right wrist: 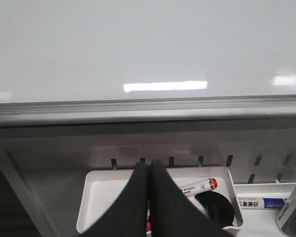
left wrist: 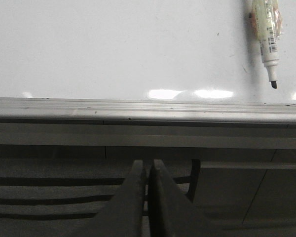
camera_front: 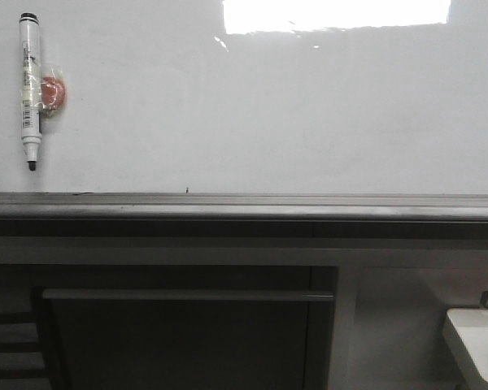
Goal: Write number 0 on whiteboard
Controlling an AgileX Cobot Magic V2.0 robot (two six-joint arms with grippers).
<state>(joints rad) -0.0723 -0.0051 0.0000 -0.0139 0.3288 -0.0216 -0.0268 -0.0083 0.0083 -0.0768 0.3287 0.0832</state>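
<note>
Oddly, unreadable label on marker [camera_front: 30,85]

Glossy whiteboard [camera_front: 268,106] w/ brushed grey metal ledge [camera_front: 244,207].

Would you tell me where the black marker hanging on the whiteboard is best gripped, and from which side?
Probably its white barrel, between the holder and the cap. The marker hangs upright, nib down, flat against the whiteboard, so come straight at the board, fingers either side of the barrel. The reddish holder blocks the middle. The left tool is nearest.
</note>
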